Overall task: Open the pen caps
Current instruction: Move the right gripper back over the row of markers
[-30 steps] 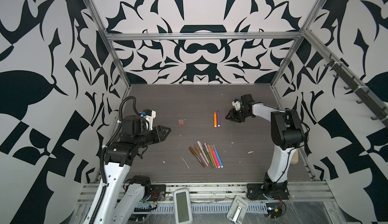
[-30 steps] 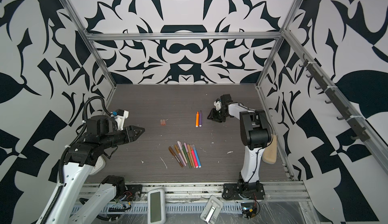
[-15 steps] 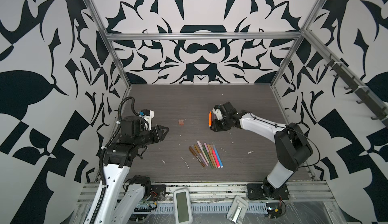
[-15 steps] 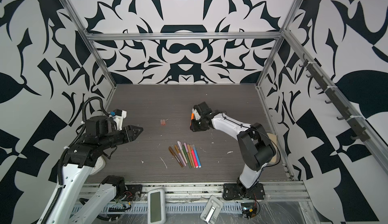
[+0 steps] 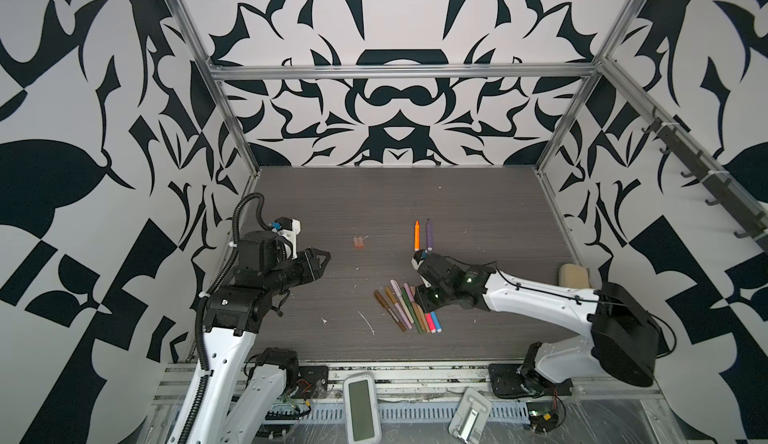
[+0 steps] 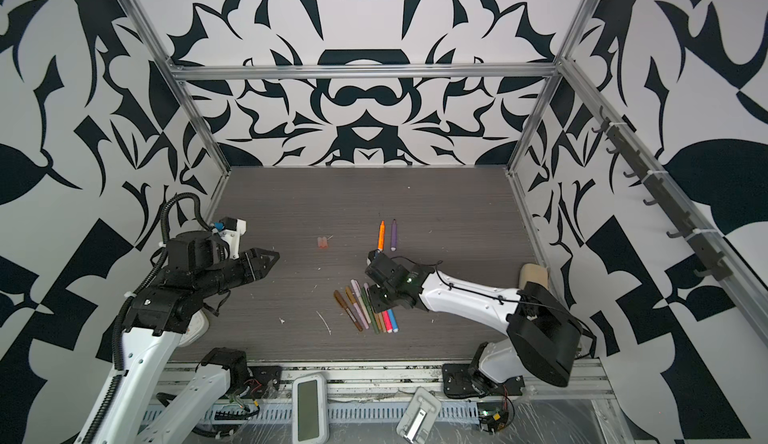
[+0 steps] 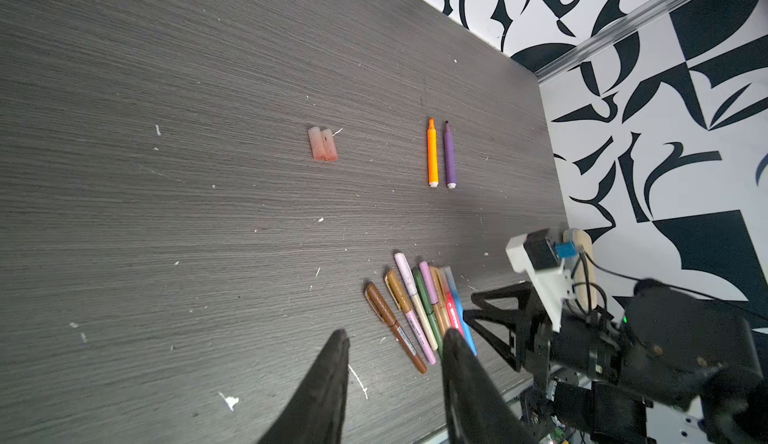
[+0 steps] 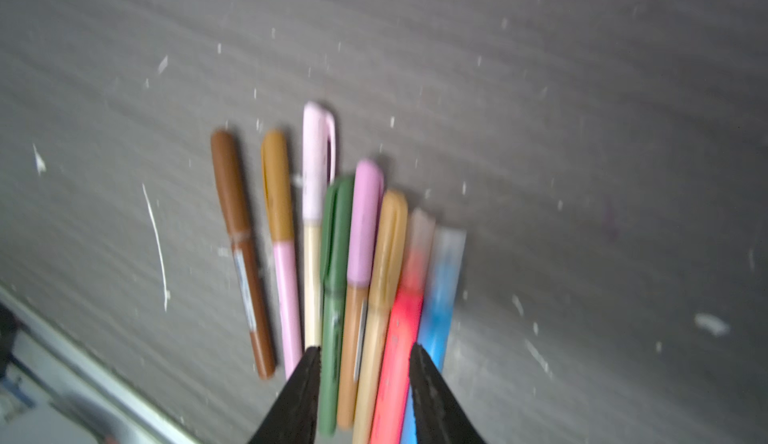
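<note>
Apparently empty, left fingers [image 7: 328, 383] and right fingers [image 8: 299, 396] stand spread, the right above pens [image 8: 334, 317].

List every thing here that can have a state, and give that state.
Orange pen, uncapped, lying flat.
Purple pen, uncapped, lying beside the orange one.
Two loose caps, off, side by side.
Eight grouped pens, all capped.
Left end effector, open, empty.
Right end effector, open, empty, over the grouped pens.
</note>
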{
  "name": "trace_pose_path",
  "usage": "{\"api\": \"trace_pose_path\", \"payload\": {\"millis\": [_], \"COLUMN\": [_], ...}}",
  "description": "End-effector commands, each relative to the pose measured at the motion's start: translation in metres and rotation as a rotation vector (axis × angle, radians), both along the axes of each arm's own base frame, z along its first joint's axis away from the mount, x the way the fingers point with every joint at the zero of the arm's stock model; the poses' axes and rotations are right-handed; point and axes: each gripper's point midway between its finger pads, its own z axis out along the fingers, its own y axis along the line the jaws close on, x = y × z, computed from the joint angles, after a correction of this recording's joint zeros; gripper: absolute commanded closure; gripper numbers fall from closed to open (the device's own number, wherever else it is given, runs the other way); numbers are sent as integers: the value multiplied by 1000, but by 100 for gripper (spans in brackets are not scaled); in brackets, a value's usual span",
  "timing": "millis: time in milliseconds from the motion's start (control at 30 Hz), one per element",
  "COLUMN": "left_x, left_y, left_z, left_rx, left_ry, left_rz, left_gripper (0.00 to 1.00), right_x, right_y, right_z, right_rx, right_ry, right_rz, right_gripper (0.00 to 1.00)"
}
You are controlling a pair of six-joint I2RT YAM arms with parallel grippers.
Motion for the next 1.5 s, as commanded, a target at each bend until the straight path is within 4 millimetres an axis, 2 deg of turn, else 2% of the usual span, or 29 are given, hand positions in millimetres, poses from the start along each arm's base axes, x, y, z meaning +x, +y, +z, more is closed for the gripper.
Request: {"api": "trace_pose_path", "payload": {"millis": [0, 267, 400, 567, 867, 1167, 1467], "left_x": [-4, -4, -4, -3, -3, -3, -2], "left_y": [3, 5, 5, 5, 4, 5, 4], "left_z": [-7, -6, -7, -9, -9, -9, -10], "left_rx": [10, 11, 13, 13, 11, 12, 13], "left_ry": [28, 21, 27, 37, 36, 38, 43], "left_rz": [14, 27, 27, 25, 23, 24, 24], "left_gripper": [59, 59, 59, 59, 59, 59, 59], "right_x": [-7, -27, -36, -40, -41, -43, -41], "right_y": [-21, -53, -57, -57, -52, -50, -43], "right_z": [-5, -28, -41, -45, -33, -44, -37], "right_rx": [-14, -68, -61, -38, 9, -22, -1], "right_ry": [-3, 46, 84, 97, 68, 89, 68], "right_rz": [-90, -145, -156, -161, -159, -146, -136], "right_gripper": [62, 63, 65, 66, 68, 68, 68]}}
